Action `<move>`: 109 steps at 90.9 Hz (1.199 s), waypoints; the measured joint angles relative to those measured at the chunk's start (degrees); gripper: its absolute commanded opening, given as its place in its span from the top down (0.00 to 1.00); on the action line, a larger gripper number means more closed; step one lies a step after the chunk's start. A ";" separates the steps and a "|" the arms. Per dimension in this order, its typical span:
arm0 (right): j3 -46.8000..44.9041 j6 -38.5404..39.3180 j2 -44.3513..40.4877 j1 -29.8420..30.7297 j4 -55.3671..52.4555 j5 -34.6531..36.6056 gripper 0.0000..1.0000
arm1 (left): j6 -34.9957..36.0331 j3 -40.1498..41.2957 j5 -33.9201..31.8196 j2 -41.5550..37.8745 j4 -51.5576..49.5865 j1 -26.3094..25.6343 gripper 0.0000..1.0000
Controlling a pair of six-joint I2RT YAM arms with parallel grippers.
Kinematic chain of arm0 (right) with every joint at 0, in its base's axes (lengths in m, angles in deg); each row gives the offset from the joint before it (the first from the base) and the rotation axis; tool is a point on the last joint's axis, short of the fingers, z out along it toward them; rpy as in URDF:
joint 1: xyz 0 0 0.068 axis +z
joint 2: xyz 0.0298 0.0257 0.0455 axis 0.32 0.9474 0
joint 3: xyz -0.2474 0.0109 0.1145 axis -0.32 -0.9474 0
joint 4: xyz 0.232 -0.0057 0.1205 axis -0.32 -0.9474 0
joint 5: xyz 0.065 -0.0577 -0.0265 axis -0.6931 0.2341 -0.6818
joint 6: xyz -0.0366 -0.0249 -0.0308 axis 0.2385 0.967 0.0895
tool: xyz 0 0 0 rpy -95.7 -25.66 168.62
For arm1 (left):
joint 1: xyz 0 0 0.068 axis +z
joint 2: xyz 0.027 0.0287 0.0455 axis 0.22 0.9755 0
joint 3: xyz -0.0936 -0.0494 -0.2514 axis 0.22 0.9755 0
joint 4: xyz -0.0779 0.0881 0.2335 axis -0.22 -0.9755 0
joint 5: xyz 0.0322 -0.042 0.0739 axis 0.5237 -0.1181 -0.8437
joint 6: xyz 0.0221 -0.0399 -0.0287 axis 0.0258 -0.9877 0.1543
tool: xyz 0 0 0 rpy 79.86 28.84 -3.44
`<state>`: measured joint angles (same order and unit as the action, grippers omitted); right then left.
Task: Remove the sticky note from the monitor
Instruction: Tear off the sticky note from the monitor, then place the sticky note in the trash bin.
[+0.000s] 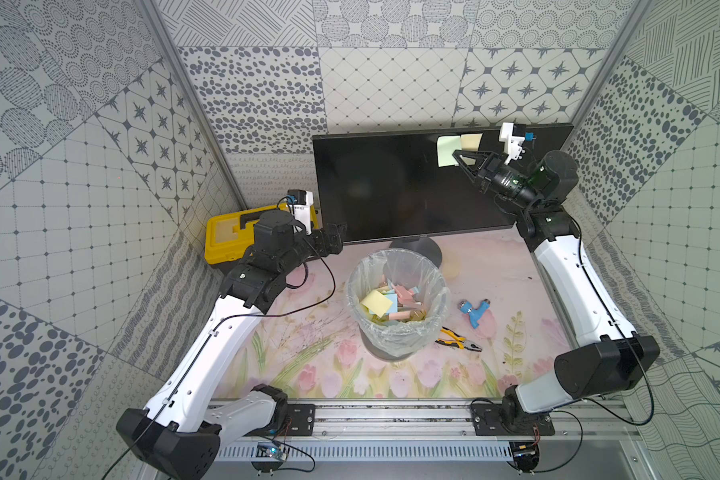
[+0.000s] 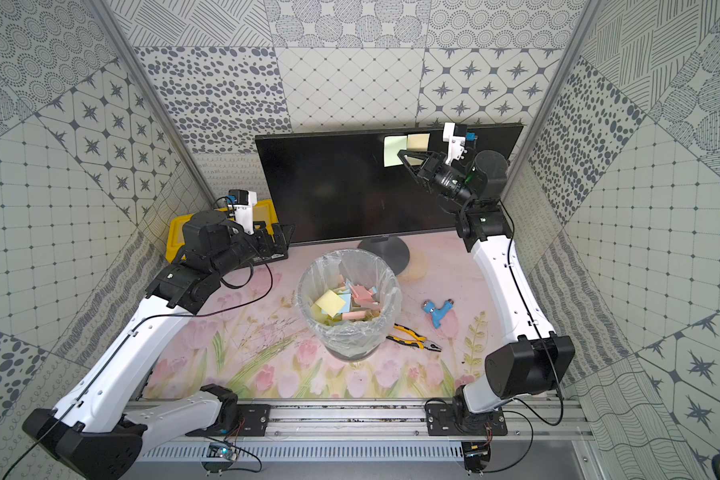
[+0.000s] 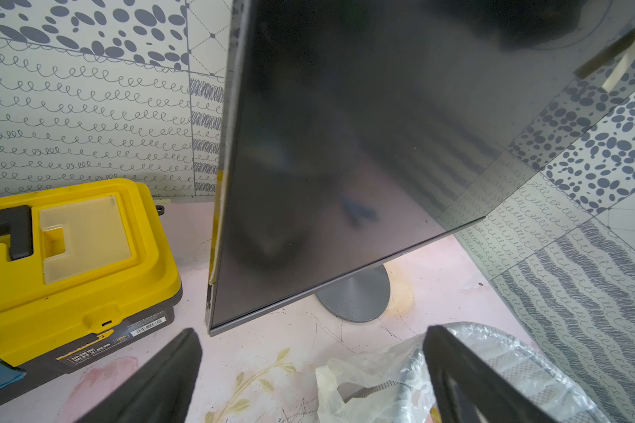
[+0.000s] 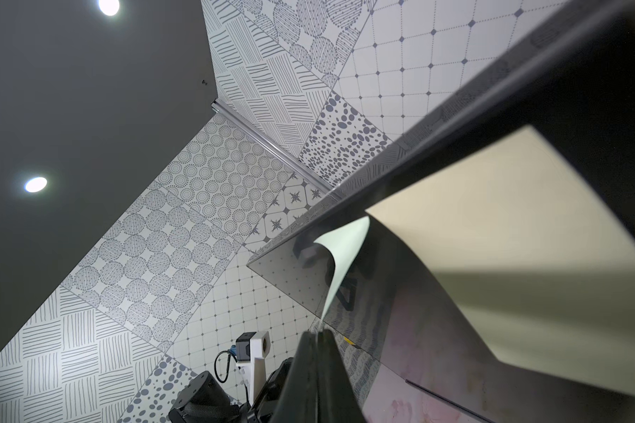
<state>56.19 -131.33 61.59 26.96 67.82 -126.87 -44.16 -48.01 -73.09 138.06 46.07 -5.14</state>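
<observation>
Only the right wrist view shows us the grip itself. The right gripper (image 4: 318, 335) has its jaws pressed together on one edge of the green note (image 4: 340, 256). The note curls off the monitor (image 4: 400, 293) (its far end meets the glass). In both top views we see only the black fingertips overlapping that note's corner (image 1: 447, 150) (image 2: 393, 150).

The left wrist view alone shows the left gripper (image 3: 312, 329) spread wide and holding nothing. It faces the monitor's lower corner, with a yellow toolbox (image 3: 70, 256) beside it.

The green note sits high on the dark screen (image 1: 391, 187), toward the robot's right. It is pale, square and lifted at one side. A yellow note (image 1: 471, 142) hangs just beside it, its free end bent away from the screen, and we count 2 notes in all.

The monitor stands at the back of a pink floral mat (image 1: 308, 353). In front of it is a lined bin (image 1: 395, 253) with coloured notes inside. Pliers (image 1: 458, 340) and a blue fitting (image 1: 474, 311) lie near it. Patterned grey panels wall the cell.
</observation>
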 measured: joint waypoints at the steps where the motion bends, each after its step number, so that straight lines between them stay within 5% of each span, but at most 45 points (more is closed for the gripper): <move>1: 0.07 0.07 0.00 0.02 0.07 -0.04 1.00 | 0.00 0.00 0.00 0.00 0.00 0.00 0.01; 64: 1.03 5.22 -3.91 1.66 -0.07 -0.79 1.00 | -0.04 0.00 1.75 -0.72 -2.25 0.00 0.01; 109: 1.03 24.44 -9.09 9.40 -14.16 -0.35 1.00 | 2.49 -5.35 15.76 1.66 -14.56 0.00 0.18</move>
<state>57.22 -106.90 52.50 36.35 53.65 -127.22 -41.67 -53.36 -57.33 139.72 31.52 -5.14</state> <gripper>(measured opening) 0.075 0.848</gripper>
